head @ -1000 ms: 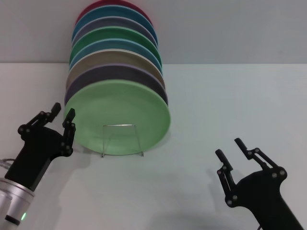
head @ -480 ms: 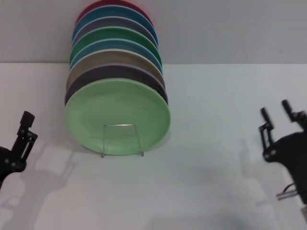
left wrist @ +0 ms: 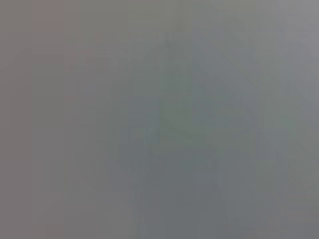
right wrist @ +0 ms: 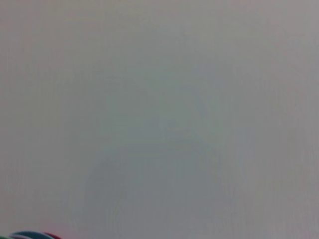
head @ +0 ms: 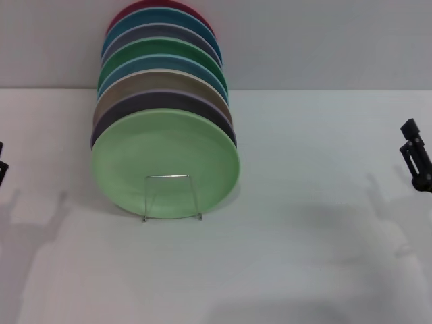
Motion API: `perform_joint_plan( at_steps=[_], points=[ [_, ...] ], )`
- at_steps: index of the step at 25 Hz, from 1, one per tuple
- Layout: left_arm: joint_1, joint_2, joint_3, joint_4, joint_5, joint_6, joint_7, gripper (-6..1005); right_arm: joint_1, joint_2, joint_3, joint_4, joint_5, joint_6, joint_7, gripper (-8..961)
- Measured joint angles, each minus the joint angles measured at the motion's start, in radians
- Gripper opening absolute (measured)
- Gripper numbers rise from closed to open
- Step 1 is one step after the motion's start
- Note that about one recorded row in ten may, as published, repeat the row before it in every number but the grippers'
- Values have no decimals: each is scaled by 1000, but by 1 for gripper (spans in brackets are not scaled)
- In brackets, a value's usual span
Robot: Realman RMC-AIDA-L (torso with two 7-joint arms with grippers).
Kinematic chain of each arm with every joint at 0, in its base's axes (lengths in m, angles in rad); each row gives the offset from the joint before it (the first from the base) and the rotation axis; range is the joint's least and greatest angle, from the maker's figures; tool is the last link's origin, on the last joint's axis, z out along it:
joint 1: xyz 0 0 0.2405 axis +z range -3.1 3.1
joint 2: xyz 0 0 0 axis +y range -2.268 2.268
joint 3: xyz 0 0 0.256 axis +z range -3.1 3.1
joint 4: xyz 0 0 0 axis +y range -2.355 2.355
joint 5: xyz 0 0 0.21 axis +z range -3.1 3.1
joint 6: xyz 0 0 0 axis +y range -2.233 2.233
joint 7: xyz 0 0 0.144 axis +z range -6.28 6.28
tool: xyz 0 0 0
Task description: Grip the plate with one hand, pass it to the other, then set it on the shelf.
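Nine plates counted upright in one rack, upper-left-centre of frame. Pale green plate (head: 165, 158) frontmost, standing on edge in the shelf (head: 170, 197), touched by neither gripper. Left gripper (head: 2, 165) a sliver at left edge; right gripper (head: 416, 156) at right edge, mid-height. Jaw state: cannot tell for either. Bare white table (head: 304, 256) all around.

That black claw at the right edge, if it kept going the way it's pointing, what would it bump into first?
Probably nothing. The right gripper sits at the head view's right edge, its fingers pointing up and away over bare table. The light-green plate on the shelf stands well to its left. Depth is uncertain.
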Motion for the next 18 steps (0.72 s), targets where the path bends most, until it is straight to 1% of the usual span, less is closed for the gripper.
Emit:
perform_joint_plan(
  at_steps=[4, 8, 11, 14, 16, 18],
  points=[
    [-9, -2, -20, 0, 0, -27, -5, 860, -4, 0, 39, -10, 0, 0, 4, 575],
    [-21, -4, -22, -7, -1, -73, 9, 860, -6, 2, 66, -12, 1, 1, -35, 598],
    [-33, -6, -23, -14, -1, -113, 49, 860, 0, 4, 75, -11, 1, 4, -107, 615],
    [-38, -8, -21, -15, -1, -118, 54, 860, 6, 4, 89, -11, 1, 9, -122, 626],
    [-40, -8, -22, -15, -1, -121, 54, 860, 8, 5, 127, -7, 1, 24, -125, 625],
    [-41, -8, -23, -15, -1, -122, 54, 860, 10, 5, 139, -6, 1, 32, -125, 624]
  ],
)
